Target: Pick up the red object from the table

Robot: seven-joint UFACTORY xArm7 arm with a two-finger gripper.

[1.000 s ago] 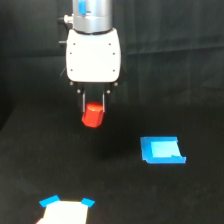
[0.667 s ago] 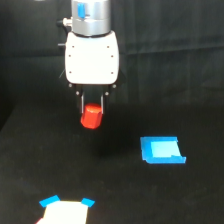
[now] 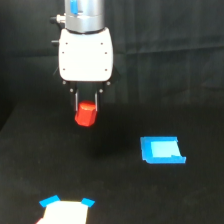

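Matte black table (image 3: 165,200), wide and flat, merging with the black backdrop: this is the largest item you have in the exterior view, and it carries everything except the piece you want.

White arm housing (image 3: 85,54), boxy, under a silver-grey wrist; it hangs over the table toward the exterior view's left.

Blue square piece (image 3: 161,150), flat, lying on the table toward the exterior view's right, well apart from the arm. Not your target.

Pale piece with blue corners (image 3: 65,210), flat at the bottom edge of the view, below the arm. Partly cut off; you cannot tell its full shape.

Pincer (image 3: 86,106), two thin dark fingers pointing straight down from the housing, pressed in on the red object.

Red object (image 3: 85,114), small, stubby, red-orange, narrower than the housing. It sits between the fingers with its lower part poking out beneath the tips, slightly tilted. You can judge it clear of the table: dark surface shows below it, though the gap cannot be measured here.

Relation that matters: the red object lies directly under the pincer, on its vertical line, with no offset to either side. Your pick looks made; what remains, by judgement, is holding the grip while moving toward the view's left, where a shallow hold could let it slip.
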